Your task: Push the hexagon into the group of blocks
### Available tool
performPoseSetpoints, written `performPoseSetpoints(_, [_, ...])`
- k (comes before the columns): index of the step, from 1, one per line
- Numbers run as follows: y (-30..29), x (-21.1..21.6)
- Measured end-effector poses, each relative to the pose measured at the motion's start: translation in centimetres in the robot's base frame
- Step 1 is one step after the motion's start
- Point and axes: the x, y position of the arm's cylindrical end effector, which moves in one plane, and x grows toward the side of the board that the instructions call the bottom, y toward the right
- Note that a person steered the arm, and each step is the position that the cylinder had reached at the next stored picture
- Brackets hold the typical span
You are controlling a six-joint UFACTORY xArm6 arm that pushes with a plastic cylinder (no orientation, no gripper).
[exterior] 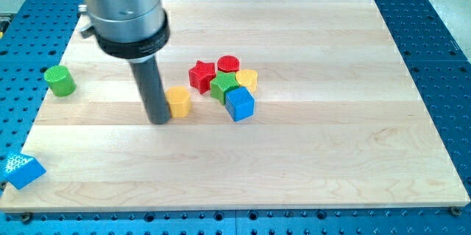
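A yellow hexagon block (179, 101) lies on the wooden board, just left of a tight group of blocks. The group holds a red star (201, 74), a red cylinder (228, 64), a green star (224, 85), a yellow heart-like block (247, 79) and a blue cube (239, 104). My tip (160, 120) rests on the board at the hexagon's left side, touching it or nearly so. A gap of less than one block width separates the hexagon from the red star and green star.
A green cylinder (59, 79) stands near the board's left edge. A blue triangular block (23, 169) lies at the bottom left corner, partly off the board (331, 154). The perforated blue table surrounds the board.
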Motion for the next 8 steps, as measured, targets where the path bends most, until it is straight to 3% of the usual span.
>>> performPoseSetpoints(1, [3.4, 0.0])
performPoseSetpoints(4, [0.9, -3.2])
performPoseSetpoints(8, [2.8, -0.7])
